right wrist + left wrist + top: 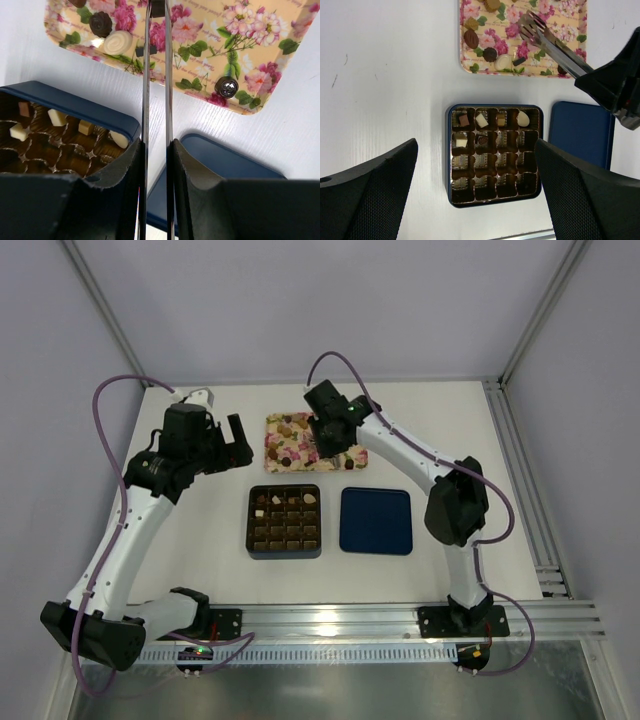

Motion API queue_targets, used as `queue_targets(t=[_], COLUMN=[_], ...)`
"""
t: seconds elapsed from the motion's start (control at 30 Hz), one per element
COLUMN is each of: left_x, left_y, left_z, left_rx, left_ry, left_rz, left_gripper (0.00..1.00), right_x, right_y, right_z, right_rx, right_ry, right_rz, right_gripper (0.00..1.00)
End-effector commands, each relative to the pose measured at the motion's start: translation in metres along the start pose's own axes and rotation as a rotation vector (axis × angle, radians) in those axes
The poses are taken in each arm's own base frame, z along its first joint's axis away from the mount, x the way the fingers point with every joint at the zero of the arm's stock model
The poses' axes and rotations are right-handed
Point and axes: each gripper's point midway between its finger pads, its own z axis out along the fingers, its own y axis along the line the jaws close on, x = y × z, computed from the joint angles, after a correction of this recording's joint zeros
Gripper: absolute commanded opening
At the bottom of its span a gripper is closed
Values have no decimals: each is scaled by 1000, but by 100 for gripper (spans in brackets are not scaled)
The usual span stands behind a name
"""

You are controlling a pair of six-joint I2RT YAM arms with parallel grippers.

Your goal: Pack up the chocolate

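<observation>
1. You are at the picking-up step. Loose chocolate (490, 54) lies on the flowery tray (570, 30) at the far side of the desk (385, 75).
2. Some chocolate is already in the brown box (448, 160). The far row is full and the next row has two. The other holes look empty, so I think there is a lot left to do.
3. The blue lid (580, 130) lies flat just beside the box, on its right.
4. Your right claw (156, 150) is squeezed together on long metal tongs (555, 47). The tong tips are close together over the tray.
5. A dark bit sits between the tips at the very top of the right wrist view. It may be a chocolate, but the picture cuts it off, so I cannot tell.
6. If it is one, lift it gently, carry it to an empty hole in the box and let go there. If not, lower the tips around one piece and pinch softly.
7. Your right arm is stretched far out over the lid towards the tray.
8. Your left arm is bent and lifted. Your left claw (476, 150) hangs above the desk, wide apart and holding nothing.
</observation>
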Motion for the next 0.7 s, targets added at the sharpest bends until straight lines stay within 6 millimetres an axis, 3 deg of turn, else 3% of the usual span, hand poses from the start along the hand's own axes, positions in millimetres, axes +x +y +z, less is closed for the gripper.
queue_targets(t=[0.0,0.23,0.3,0.37,0.4,0.43,0.5,0.67], left_x=[-13,-14,-14,-15,-15,-15,-15,-15], left_y=[-5,-5,-6,-6,-6,-6,-7,-8], left_z=[-7,-7,-7,-7,-7,-7,-6,-5], left_rx=[23,26,27,27,30,29,32,37], left_ry=[-52,-54,-52,-57,-56,-56,-53,-53], left_rz=[-4,-6,-5,-6,-3,-6,-7,-10], left_gripper=[97,97,97,97,97,97,97,97], right_x=[-36,-21,-17,-1,-1,9,17,50], right_y=[2,2,4,4,6,7,12,27], right_z=[-64,-91,-106,-106,-120,-118,-135,-152], right_rx=[-52,-97,-128,-140,-161,-162,-188,-231], right_ry=[-162,-163,-180,-153,-181,-161,-182,-167], right_rz=[16,21,28,28,32,28,23,9], right_gripper=[15,13,14,13,13,13,13,13])
